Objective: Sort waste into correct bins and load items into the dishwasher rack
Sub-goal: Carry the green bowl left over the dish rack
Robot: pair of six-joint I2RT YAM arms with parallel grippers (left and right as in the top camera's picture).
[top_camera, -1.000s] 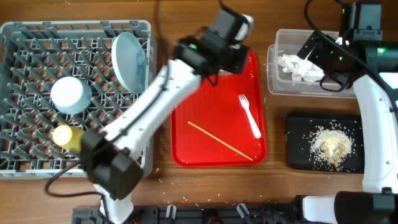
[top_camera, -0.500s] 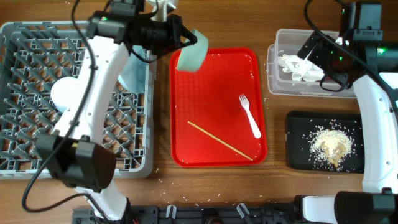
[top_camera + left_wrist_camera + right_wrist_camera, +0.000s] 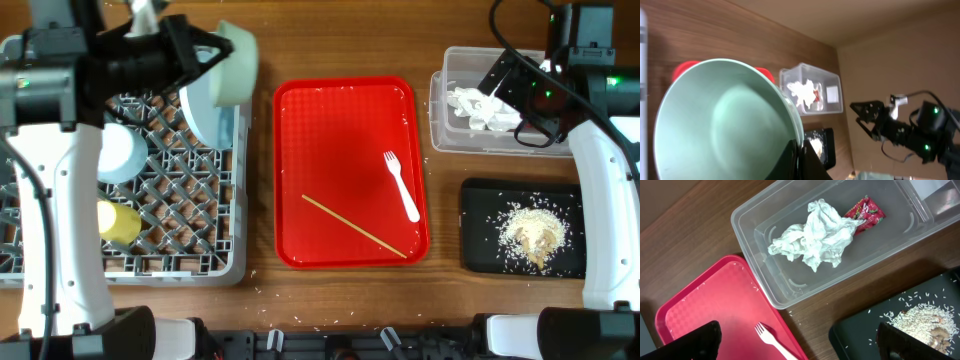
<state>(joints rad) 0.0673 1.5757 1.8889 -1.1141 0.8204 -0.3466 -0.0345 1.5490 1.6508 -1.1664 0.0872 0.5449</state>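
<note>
- My left arm reaches along the far edge of the rack [image 3: 40, 265], wrist turned sideways over its far right corner.
- My left gripper [image 3: 801, 161] is clenched on the rim of the pale green bowl [image 3: 725, 125].
- The bowl hangs tipped on edge above the rack. Its hollow faces left toward my wrist, its rim runs near to far, and it is just beside the upright plate [image 3: 200, 115].
- My right arm is at the far right. My right gripper [image 3: 795, 340] is spread wide, grasping nothing, above the clear tub [image 3: 752, 265] that holds the tissue [image 3: 815, 235] and red wrapper [image 3: 866, 211].
- On the red tray [image 3: 340, 130], the fork [image 3: 402, 185] and chopstick [image 3: 355, 227] both slant from far left to near right.
</note>
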